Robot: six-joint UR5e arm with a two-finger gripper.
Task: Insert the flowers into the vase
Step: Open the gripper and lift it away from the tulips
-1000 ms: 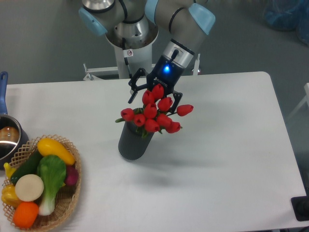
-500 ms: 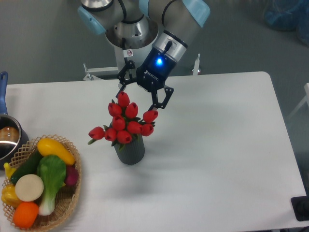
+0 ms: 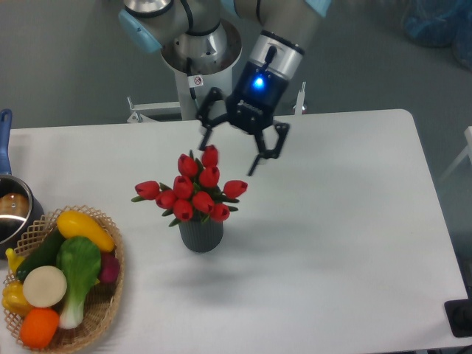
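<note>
White table (image 3: 346,221), flowers (image 3: 193,190) in vase (image 3: 200,234), gripper (image 3: 232,151) spread just above

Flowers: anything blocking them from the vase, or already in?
Nothing visible blocks them. The flowers stand upright in the vase, stems down in its mouth, buds spreading wider than the rim. The gripper is open above and behind them, fingers apart and not touching the buds.
</note>
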